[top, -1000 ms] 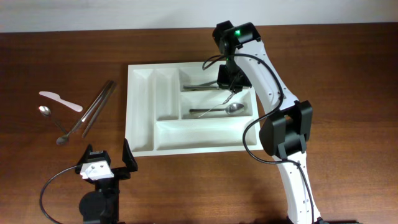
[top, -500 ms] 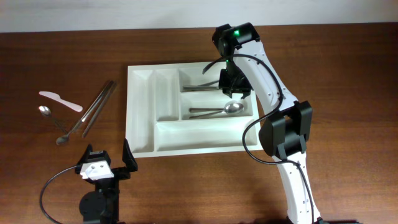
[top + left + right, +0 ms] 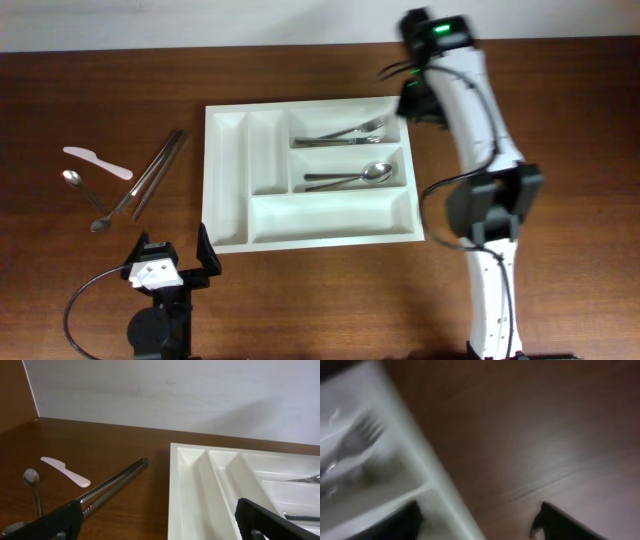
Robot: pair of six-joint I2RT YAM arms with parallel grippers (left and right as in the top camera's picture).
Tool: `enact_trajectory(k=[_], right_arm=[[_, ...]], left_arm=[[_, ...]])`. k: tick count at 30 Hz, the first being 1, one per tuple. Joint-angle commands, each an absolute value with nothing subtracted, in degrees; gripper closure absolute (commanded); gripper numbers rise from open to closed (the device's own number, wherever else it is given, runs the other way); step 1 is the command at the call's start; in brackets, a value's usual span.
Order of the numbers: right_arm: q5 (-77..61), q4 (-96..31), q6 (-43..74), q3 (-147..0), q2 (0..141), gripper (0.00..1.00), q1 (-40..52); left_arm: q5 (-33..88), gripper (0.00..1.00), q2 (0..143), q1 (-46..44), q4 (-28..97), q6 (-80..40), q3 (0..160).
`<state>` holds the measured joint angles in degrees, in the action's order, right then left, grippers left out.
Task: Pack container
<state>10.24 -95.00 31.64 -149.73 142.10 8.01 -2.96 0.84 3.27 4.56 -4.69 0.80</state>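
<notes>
Five compartments divide the white container point(image 3: 330, 215), lying mid-way across the table point(image 3: 100, 80). My left gripper point(image 3: 172, 248) gapes empty near its left corner, and my right gripper point(image 3: 477, 517) hangs parted, empty, by the far right rim. Fork point(image 3: 345, 131) and spoon point(image 3: 350, 177) lie inside.

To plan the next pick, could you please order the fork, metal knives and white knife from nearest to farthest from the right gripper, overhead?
From the right gripper:
1. Fork, in the top compartment of the tray, just left.
2. Metal knives, on the table left of the tray.
3. White knife, farthest left.
</notes>
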Motion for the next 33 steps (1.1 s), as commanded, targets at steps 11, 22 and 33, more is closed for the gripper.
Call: enact_trajectory(k=[11, 22, 33], right_arm=[[12.36, -91.07, 26.41, -152.55, 139.96, 0.01, -13.32], [9.04, -91.02, 26.39, -152.55, 139.96, 0.01, -18.63], [9.04, -91.02, 26.39, -152.55, 139.96, 0.01, -18.76]], left_arm=[[-2.33, 0.01, 0.34, 3.03, 4.64, -3.77, 0.51], [-2.33, 0.01, 0.34, 3.03, 4.64, -3.77, 0.51], [-3.07, 0.01, 0.34, 3.03, -0.84, -7.18, 0.64]])
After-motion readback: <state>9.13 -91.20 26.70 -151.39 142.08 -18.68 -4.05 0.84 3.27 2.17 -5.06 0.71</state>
